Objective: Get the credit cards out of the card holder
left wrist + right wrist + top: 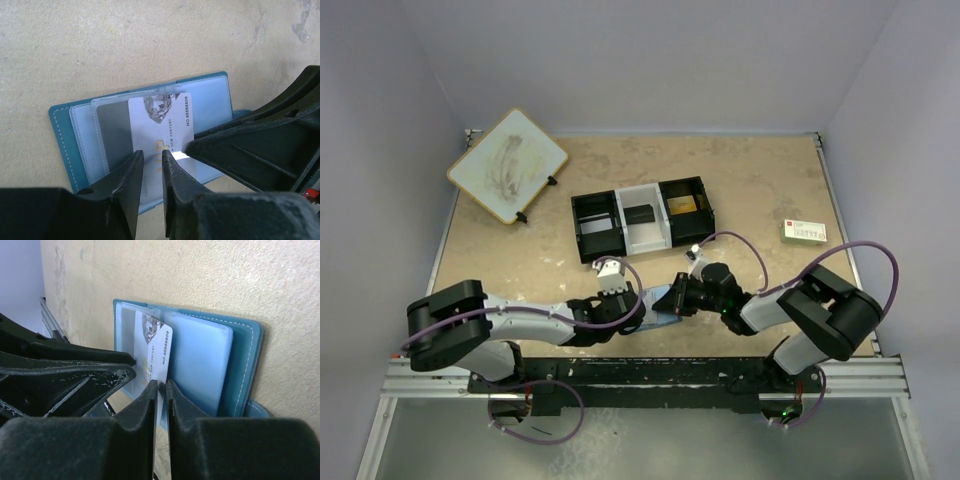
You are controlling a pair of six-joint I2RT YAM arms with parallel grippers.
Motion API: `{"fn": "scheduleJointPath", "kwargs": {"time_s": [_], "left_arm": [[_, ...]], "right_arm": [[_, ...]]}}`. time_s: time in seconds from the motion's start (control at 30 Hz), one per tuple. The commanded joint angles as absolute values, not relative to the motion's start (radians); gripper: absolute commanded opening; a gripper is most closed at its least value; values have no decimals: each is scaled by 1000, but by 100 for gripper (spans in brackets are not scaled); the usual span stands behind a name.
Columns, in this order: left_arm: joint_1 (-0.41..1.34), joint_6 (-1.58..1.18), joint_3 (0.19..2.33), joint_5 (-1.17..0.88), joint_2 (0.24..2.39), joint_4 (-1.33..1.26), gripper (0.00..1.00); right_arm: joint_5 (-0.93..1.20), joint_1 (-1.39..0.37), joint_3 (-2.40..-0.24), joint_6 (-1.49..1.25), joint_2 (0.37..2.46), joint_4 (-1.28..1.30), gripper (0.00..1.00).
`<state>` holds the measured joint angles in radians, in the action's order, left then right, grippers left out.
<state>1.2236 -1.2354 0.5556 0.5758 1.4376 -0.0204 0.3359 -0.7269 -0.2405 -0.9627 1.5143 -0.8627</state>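
Observation:
The blue card holder [663, 300] lies open on the table near the front edge, between my two grippers. In the left wrist view its teal cover [62, 135] and pale inside pockets show. A white card [160, 120] printed "VIP" sticks halfway out of a clear pocket. My right gripper [677, 298] is shut on the card's edge [161, 387]; the card [157, 352] and holder [245, 360] show there. My left gripper [645, 305] is nearly shut, tips [152, 160] over the card's near end with a narrow gap, pinching nothing that I can see.
A black-and-white three-compartment tray [590, 200] stands behind the grippers at mid table. A white-and-green box with red print [804, 232] lies at the right. A tilted whiteboard [507, 165] stands at the back left. The metal rail [640, 372] runs along the front edge.

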Motion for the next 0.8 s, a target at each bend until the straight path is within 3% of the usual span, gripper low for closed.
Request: {"fn": "scheduleJointPath", "kwargs": {"time_s": [0.0, 0.1, 0.23, 0.33, 0.4, 0.63, 0.77], "left_arm": [[1233, -1253, 511, 588, 1428, 92, 20], [1236, -1241, 512, 586, 1430, 92, 19], [1236, -1241, 516, 595, 1426, 114, 18], [1236, -1250, 514, 606, 1416, 124, 18], [1236, -1258, 511, 610, 1404, 126, 18], [1236, -1251, 503, 601, 1393, 112, 18], [1241, -1245, 499, 577, 1410, 60, 17]], "right_arm": [[362, -724, -245, -981, 1560, -965, 18], [377, -723, -257, -985, 1600, -1001, 26], [405, -723, -264, -989, 1634, -1052, 24], [396, -723, -258, -988, 1624, -1049, 13], [380, -721, -247, -985, 1594, -1025, 0], [311, -712, -232, -942, 1447, -848, 0], [343, -713, -216, -942, 1447, -879, 9]]}}
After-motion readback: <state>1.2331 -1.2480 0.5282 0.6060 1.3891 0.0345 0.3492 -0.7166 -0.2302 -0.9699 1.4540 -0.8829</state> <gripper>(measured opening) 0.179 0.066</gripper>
